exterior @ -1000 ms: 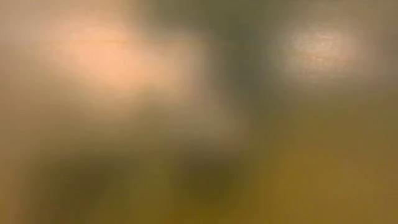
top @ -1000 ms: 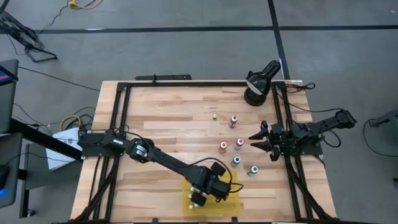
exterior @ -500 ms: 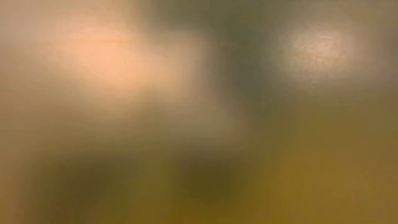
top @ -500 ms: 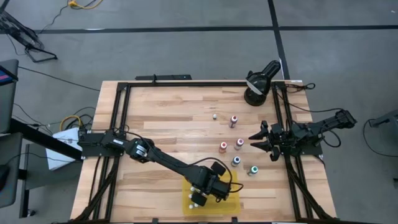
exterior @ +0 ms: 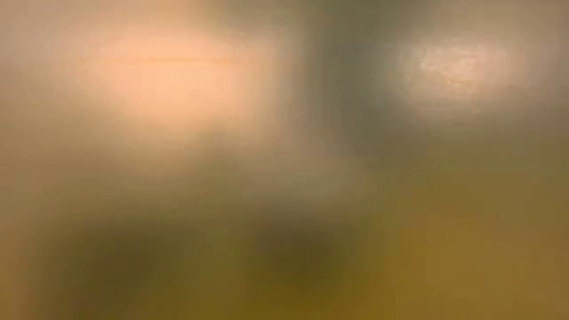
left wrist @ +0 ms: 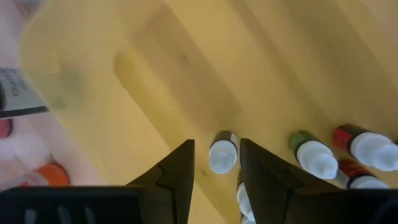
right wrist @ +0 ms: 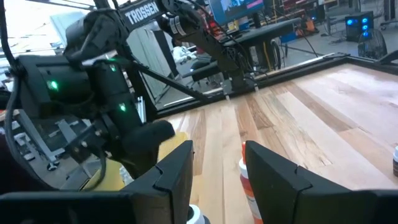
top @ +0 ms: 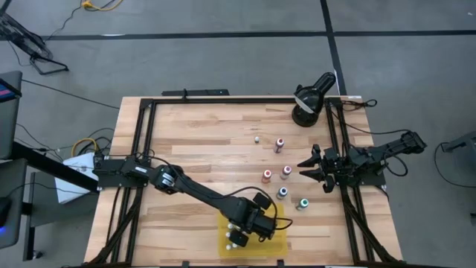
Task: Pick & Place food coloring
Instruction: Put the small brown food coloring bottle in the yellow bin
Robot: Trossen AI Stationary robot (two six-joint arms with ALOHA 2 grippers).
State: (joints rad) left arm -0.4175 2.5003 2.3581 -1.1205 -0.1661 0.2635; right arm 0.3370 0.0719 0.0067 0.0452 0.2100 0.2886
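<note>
The food coloring bottles are tiny. Several stand upright on the yellow tray [top: 279, 237] near the table's front edge, and several more [top: 282, 173] stand loose on the wood at mid-right. My left gripper [top: 236, 237] points down over the tray's left part, open. In the left wrist view a white-capped bottle [left wrist: 222, 155] stands on the tray [left wrist: 155, 74] between the left gripper's [left wrist: 216, 149] fingers; I see no finger touching it. Green- and red-labelled bottles [left wrist: 309, 152] stand beside it. My right gripper [top: 307, 167] waits open and level at the table's right side.
A black lamp-like stand [top: 309, 104] sits at the far right corner. A black frame [top: 149, 149] runs round the tabletop. The low view is a blur and shows nothing usable. Bare wood [top: 201, 141] lies across the far left of the table.
</note>
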